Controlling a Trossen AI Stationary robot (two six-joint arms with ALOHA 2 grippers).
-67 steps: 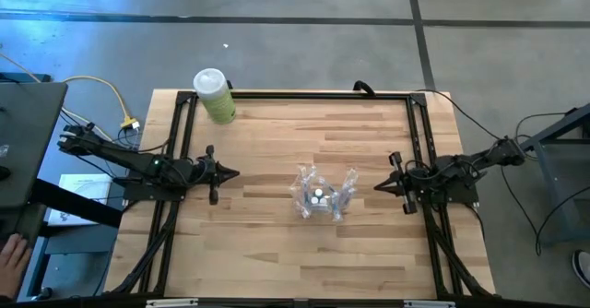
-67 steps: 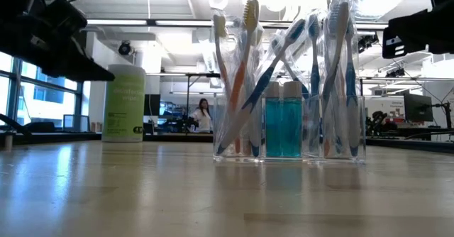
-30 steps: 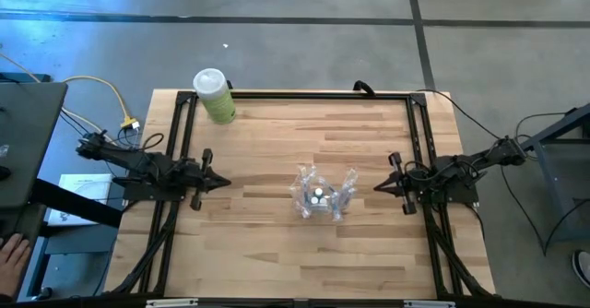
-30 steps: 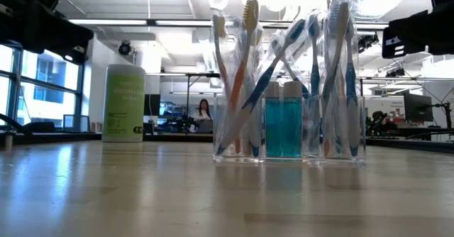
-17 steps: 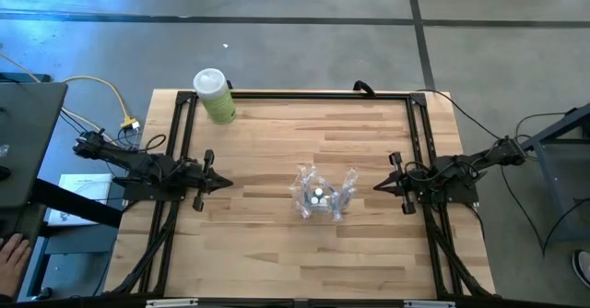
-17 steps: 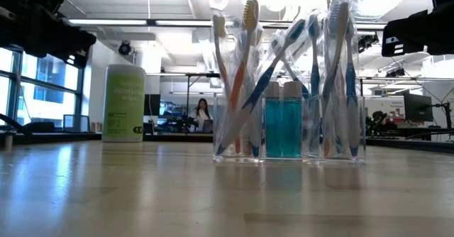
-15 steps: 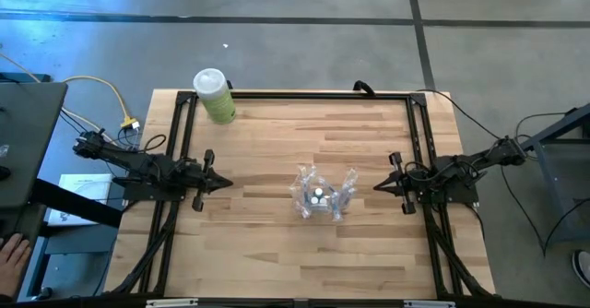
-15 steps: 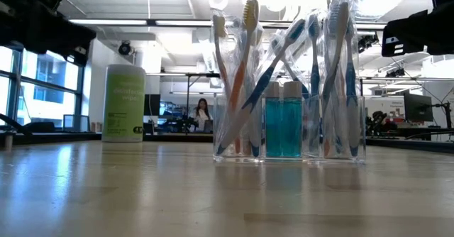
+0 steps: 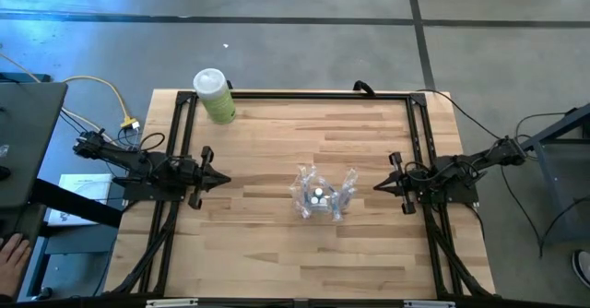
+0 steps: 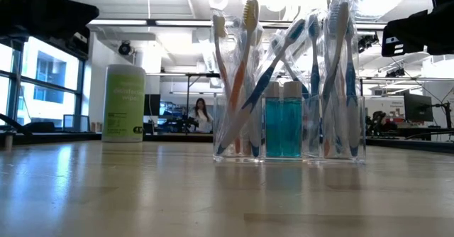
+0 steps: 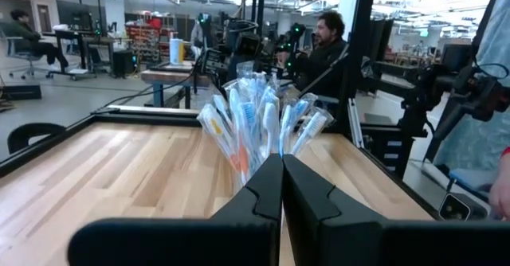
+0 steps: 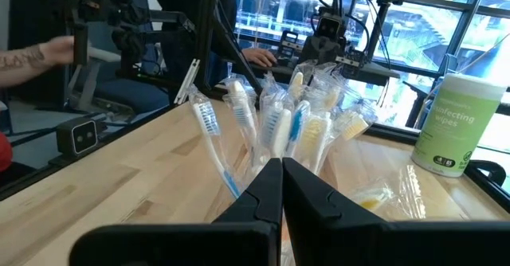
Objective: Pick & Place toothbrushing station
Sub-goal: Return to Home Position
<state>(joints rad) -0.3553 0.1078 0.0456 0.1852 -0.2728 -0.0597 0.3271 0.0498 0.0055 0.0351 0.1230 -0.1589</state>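
Left gripper (image 9: 224, 181) and right gripper (image 9: 376, 187) are hovering empty, jaws pressed together. Mid-table between them, 1 clear organizer (image 9: 318, 197) is holding 3 white-capped tubes (image 10: 291, 130) and toothbrushes (image 10: 250, 15) too overlapped to count.

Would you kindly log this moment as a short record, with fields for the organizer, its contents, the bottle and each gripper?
Organizer: clear organizer, upright near the middle of the table
Contents: blue and orange toothbrushes standing heads up; three white-capped tubes of teal liquid in the middle compartment
Bottle: pale green bottle at the table corner on the left arm's side, apart from the organizer
Left gripper: left gripper shut, empty, near the table's left edge
Right gripper: right gripper shut, empty, near the right edge
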